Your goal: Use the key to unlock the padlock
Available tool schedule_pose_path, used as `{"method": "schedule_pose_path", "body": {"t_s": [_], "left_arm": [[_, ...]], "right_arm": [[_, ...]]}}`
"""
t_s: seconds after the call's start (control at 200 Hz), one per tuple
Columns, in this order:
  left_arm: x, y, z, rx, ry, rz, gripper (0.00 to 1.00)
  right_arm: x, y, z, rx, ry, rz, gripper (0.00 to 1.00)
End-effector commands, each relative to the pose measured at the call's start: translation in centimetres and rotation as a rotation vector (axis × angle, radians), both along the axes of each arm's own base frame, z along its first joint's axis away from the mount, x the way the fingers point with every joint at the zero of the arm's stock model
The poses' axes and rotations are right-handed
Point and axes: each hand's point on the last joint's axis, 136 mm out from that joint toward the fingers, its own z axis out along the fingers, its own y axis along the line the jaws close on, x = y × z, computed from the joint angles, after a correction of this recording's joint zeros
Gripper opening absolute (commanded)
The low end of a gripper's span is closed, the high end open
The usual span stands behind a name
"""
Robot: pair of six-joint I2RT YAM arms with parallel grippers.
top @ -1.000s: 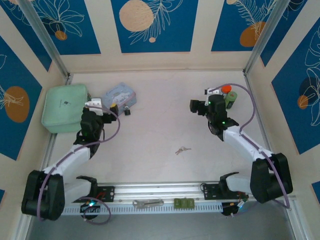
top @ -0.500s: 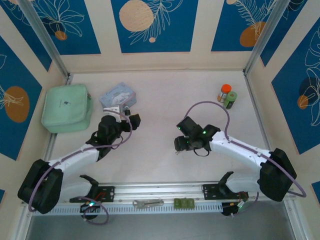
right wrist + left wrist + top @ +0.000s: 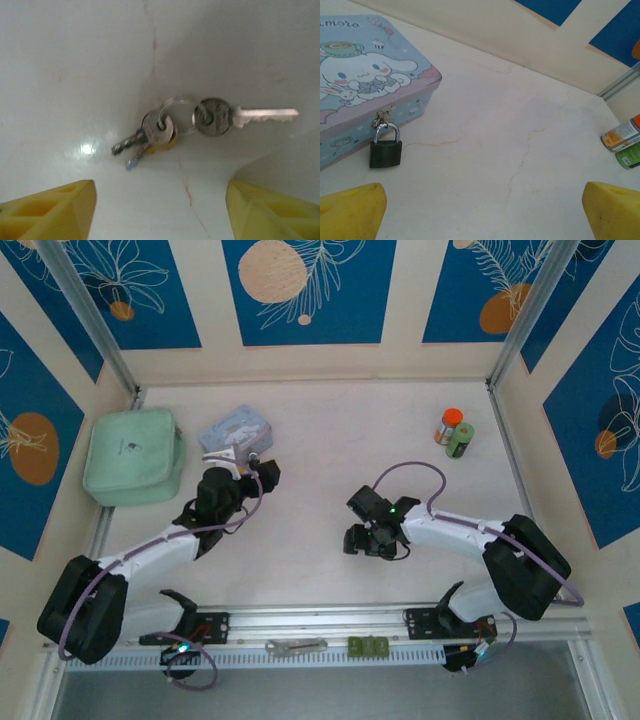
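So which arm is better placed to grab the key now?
Right. The right gripper is open directly over the key on the table. The left gripper is open too, but faces the padlock hanging on the tin.

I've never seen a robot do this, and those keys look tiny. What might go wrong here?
1. The key bunch lies flat on the table ahead of the open right claw; the claw could shove it rather than pinch it.
2. Several keys share one ring, so the wrong one may get gripped.
3. The padlock hangs from the tin, which might slide when touched.
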Motion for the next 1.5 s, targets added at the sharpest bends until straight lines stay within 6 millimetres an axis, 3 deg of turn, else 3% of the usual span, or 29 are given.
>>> {"method": "schedule_pose_path", "body": {"t_s": [0.0, 0.355, 0.525, 0.84, 1.115, 1.26, 1.491], "left_arm": [[-0.2, 0.1, 1.1, -0.017, -0.021, 0.011, 1.00], [-0.6, 0.4, 1.6, 0.000, -0.037, 0.006, 1.00], [-1.1, 1.1, 2.0, 0.018, -0.050, 0.023, 1.00], [-1.6, 1.7, 2.6, 0.029, -0.080, 0.038, 1.00], [-1.9, 1.6, 2.3, 0.026, -0.069, 0.024, 1.00], [-1.9, 1.2, 2.3, 0.004, -0.071, 0.009, 1.00], [-1.5, 1.0, 2.8, 0.009, -0.081, 0.002, 1.00]], "right_arm": [[1.7, 0.8, 0.2, 0.070, -0.022, -0.074, 0.74], [6.9, 1.2, 1.2, -0.007, -0.149, -0.052, 0.75], [7.9, 1.3, 1.3, -0.071, -0.156, -0.033, 0.75], [8.1, 2.8, 1.0, -0.116, -0.172, 0.054, 0.73], [6.9, -0.3, 3.4, -0.231, -0.199, 0.117, 0.73], [5.2, -0.8, 1.9, -0.228, -0.134, 0.094, 0.70], [4.3, -0.7, 0.0, -0.224, -0.062, 0.040, 0.63]]}}
